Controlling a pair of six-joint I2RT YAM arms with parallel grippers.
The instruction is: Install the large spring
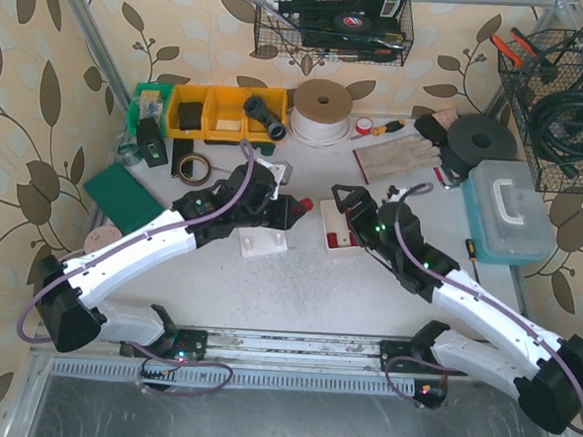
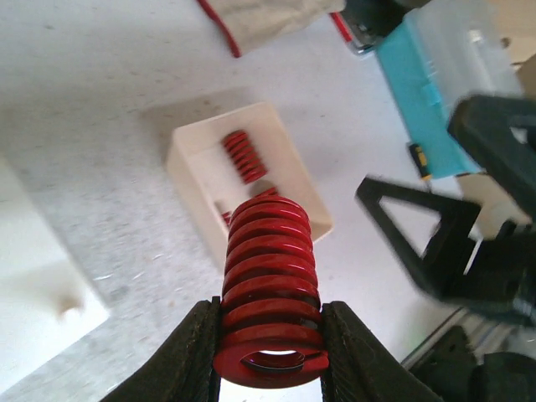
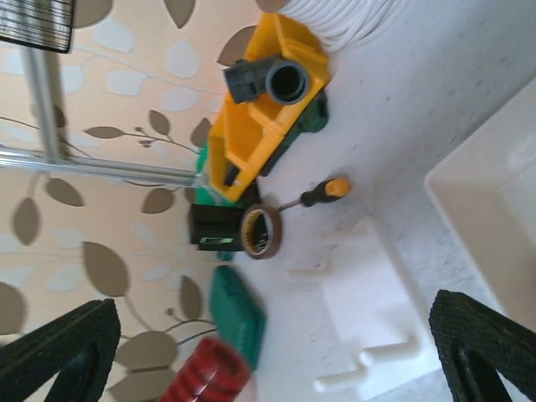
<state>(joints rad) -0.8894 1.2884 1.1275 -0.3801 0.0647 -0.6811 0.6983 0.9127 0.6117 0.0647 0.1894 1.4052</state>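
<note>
My left gripper (image 2: 270,316) is shut on the large red spring (image 2: 270,268), clamping its lower coils so it sticks out past the fingertips. In the top view the spring (image 1: 305,205) hangs above the table between the white fixture plate (image 1: 262,243) and the white tray (image 1: 338,231). The tray (image 2: 194,172) holds smaller red springs (image 2: 243,155). My right gripper (image 1: 344,196) is open and empty by the tray's far end, facing the spring. In the right wrist view the gripper (image 3: 275,339) is open, with the fixture's pegs (image 3: 381,368) and the spring (image 3: 205,373) between its fingers.
Yellow bins (image 1: 219,112) with a grey pipe fitting, a tape roll (image 1: 191,167), a green pad (image 1: 123,192) and a black box stand at the back left. A cord spool (image 1: 322,109), a glove (image 1: 394,157) and a teal case (image 1: 508,212) lie at the back and right.
</note>
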